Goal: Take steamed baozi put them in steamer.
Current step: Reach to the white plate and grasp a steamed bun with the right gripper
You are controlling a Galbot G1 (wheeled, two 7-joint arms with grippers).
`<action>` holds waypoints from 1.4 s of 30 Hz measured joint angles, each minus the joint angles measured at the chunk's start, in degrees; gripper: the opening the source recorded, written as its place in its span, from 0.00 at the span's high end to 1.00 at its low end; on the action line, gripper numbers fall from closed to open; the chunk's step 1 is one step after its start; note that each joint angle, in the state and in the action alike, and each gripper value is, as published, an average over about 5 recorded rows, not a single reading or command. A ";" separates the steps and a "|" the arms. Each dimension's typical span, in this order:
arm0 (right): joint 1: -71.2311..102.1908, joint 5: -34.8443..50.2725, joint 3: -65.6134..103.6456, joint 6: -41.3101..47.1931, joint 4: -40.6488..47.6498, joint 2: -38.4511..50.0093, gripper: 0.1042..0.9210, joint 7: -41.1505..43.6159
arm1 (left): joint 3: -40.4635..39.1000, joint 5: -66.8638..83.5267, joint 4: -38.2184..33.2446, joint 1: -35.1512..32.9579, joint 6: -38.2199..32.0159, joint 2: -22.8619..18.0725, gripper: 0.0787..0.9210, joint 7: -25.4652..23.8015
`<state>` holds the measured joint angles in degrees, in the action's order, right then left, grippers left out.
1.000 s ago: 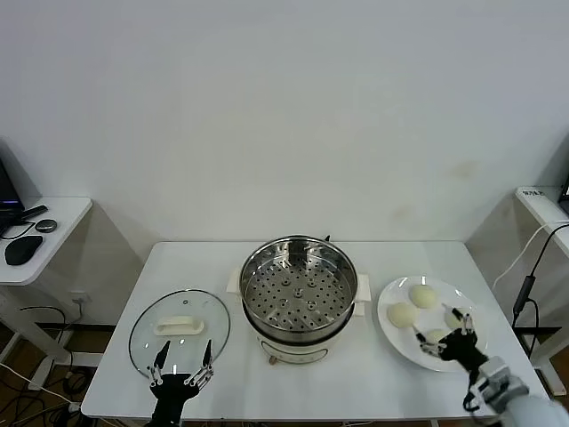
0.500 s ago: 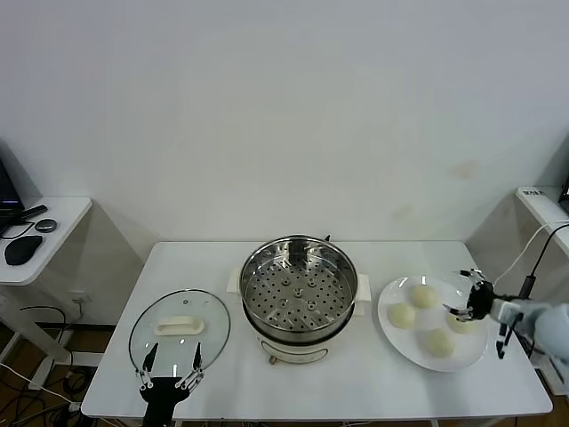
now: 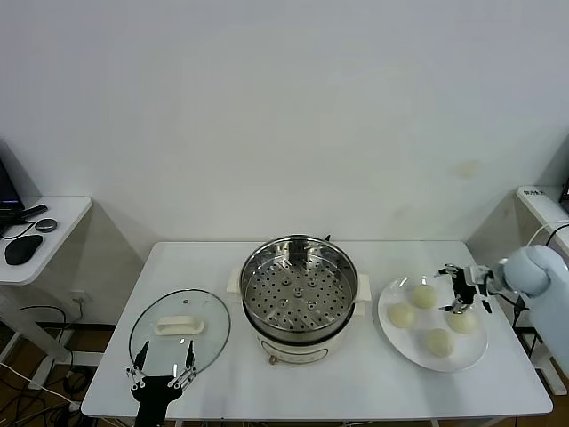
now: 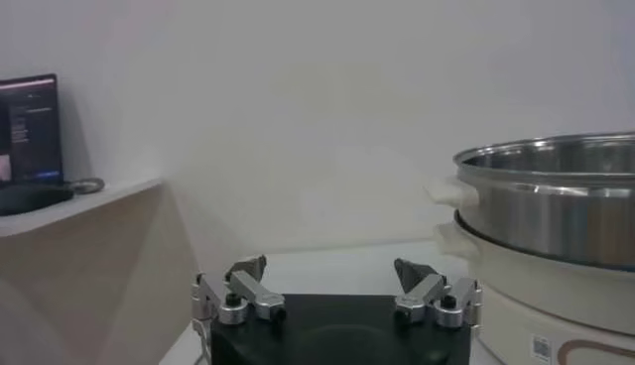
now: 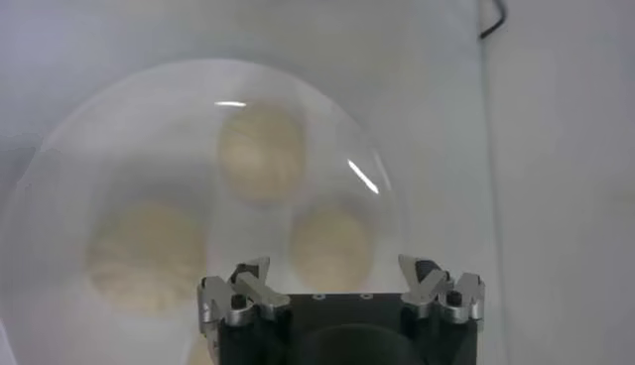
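Note:
Four pale baozi lie on a white plate [image 3: 464, 356] right of the steamer [image 3: 298, 286]: one at the far side [image 3: 423, 295], one on the left [image 3: 402, 315], one at the front [image 3: 438, 342] and one on the right [image 3: 462, 321]. My right gripper [image 3: 459, 289] is open and empty, just above the plate's far right part, between the far and right buns. In the right wrist view my right gripper [image 5: 342, 286] hangs open over three baozi [image 5: 332, 246]. My left gripper [image 3: 162, 378] is open and empty at the table's front edge, by the lid.
A round glass lid [image 3: 180, 326] with a white handle lies left of the steamer, just beyond my left gripper. The steamer's steel wall [image 4: 556, 198] also shows in the left wrist view. Side tables stand at the far left and far right.
My right gripper has swung from the plate's front edge round its right side to above its far right part. My left gripper has moved a little to the left.

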<state>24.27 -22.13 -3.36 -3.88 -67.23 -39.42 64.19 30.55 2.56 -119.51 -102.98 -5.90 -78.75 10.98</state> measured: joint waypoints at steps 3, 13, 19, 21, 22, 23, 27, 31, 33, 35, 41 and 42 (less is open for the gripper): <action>-4.01 -0.71 -3.98 -0.03 3.48 -1.86 0.12 0.84 | 0.23 -0.15 0.17 0.15 -0.12 -0.06 0.12 -0.04; -11.02 -4.46 -12.08 0.04 11.65 -6.96 0.12 1.78 | 0.82 -0.43 0.26 0.50 -0.29 -0.28 0.12 -0.10; -12.45 -5.99 -14.09 0.40 13.97 -8.39 0.12 2.21 | 1.15 -0.49 0.40 0.67 -0.32 -0.23 0.12 -0.10; -12.80 -6.42 -14.46 0.57 14.64 -8.78 0.12 2.23 | 1.18 -0.51 0.43 0.71 -0.32 -0.22 0.12 -0.10; -12.95 -6.65 -14.63 0.64 14.97 -8.98 0.12 2.21 | 1.20 -0.52 0.44 0.74 -0.32 -0.22 0.12 -0.10; -13.07 -6.86 -14.77 0.70 15.28 -9.18 0.12 2.18 | 1.22 -0.53 0.46 0.78 -0.32 -0.22 0.12 -0.10; -13.26 -7.77 -15.18 0.90 16.42 -9.97 0.15 1.96 | 1.29 -0.55 0.52 0.85 -0.37 -0.26 0.12 -0.10; -13.31 -8.49 -15.54 1.03 17.41 -10.64 0.20 1.64 | 1.33 -0.64 0.52 0.84 -0.40 -0.31 0.12 -0.08; -13.32 -8.81 -15.69 1.08 17.74 -10.90 0.21 1.54 | 1.35 -0.72 0.52 0.84 -0.41 -0.34 0.12 -0.08; -13.27 -9.04 -15.79 1.19 17.91 -11.07 0.23 1.44 | 1.35 -0.81 0.51 0.80 -0.45 -0.38 0.12 -0.08; -13.33 -9.29 -15.91 1.61 18.06 -11.24 0.34 1.20 | 1.36 -0.97 0.50 0.54 -0.65 -0.46 0.12 -0.04; -13.40 -9.29 -15.94 1.67 18.05 -11.22 0.36 1.18 | 1.37 -0.98 0.50 0.50 -0.69 -0.46 0.12 -0.03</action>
<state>10.87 -31.42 -19.31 -2.21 -49.18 -50.64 65.37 31.92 1.58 -119.01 -102.48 -6.59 -79.21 10.95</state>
